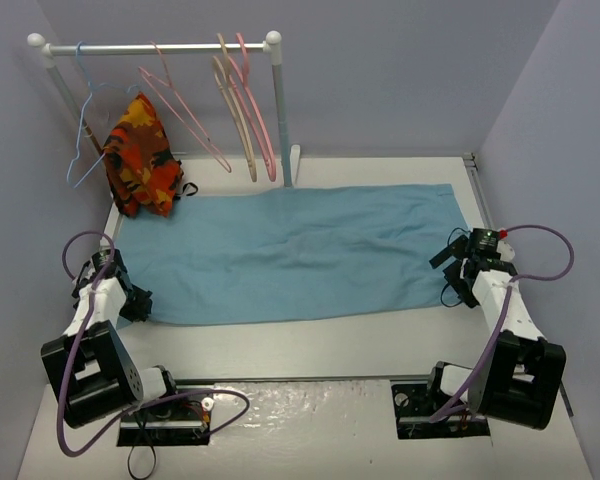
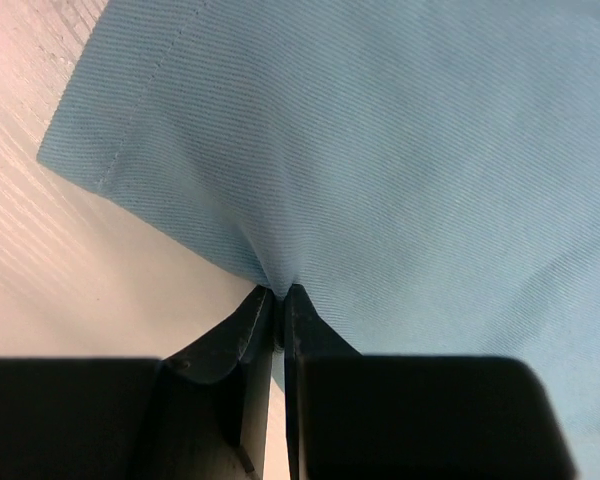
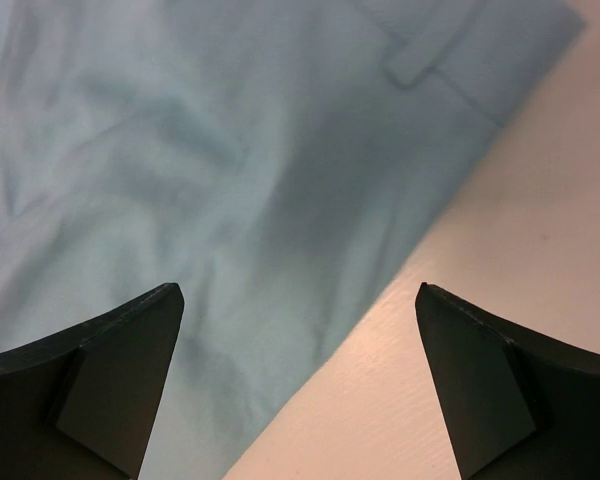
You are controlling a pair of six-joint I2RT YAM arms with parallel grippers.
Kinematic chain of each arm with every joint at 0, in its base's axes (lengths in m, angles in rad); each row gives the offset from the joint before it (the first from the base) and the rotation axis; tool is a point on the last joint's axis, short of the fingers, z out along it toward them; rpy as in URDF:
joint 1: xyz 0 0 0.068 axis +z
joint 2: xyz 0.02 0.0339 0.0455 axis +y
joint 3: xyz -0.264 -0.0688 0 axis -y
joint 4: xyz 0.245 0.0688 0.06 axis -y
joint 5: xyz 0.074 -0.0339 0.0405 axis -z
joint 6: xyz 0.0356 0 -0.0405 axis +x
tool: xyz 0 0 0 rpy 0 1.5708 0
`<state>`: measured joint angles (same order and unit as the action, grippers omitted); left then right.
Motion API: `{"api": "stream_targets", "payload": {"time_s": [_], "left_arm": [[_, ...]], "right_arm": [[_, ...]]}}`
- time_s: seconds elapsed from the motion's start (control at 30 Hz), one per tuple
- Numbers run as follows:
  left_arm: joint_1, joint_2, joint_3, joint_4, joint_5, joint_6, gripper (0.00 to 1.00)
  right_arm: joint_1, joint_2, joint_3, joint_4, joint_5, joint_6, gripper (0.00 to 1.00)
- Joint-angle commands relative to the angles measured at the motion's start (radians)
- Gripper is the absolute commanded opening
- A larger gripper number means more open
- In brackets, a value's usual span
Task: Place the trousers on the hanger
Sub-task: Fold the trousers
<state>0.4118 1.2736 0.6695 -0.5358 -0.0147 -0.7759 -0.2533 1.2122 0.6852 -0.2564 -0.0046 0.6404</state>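
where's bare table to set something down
Bare table runs between the trousers and the arm bases, and a narrower strip lies behind them, right of the rack post. Far left, by the hangers and patterned cloth, is crowded.

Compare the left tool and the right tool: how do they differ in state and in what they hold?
The left tool is shut; the right tool is wide open. The left tool pinches the trousers' edge; the right tool grips nothing. The left tool works at the trousers' left end, the right tool at their right end. Both are dark and face the same trousers.
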Motion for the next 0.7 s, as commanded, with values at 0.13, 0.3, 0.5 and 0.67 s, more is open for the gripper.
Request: {"api": "stream_targets", "payload": {"time_s": [0.13, 0.3, 0.5, 0.67], "left_arm": [[0.002, -0.065, 0.056, 0.008, 0.009, 0.017, 0.0], [0.002, -0.063, 0.061, 0.01, 0.012, 0.009, 0.0], [0.002, -0.058, 0.078, 0.004, 0.007, 0.006, 0.0], [0.002, -0.051, 0.081, 0.01, 0.006, 0.009, 0.0]], "right_arm": [[-0.081, -0.005, -0.02, 0.0, 0.17, 0.137, 1.0], [-0.116, 0.077, -0.035, 0.056, 0.163, 0.142, 0.97], [-0.135, 0.148, -0.076, 0.152, 0.161, 0.156, 0.92], [-0.159, 0.236, -0.099, 0.237, 0.137, 0.127, 0.87]]}}
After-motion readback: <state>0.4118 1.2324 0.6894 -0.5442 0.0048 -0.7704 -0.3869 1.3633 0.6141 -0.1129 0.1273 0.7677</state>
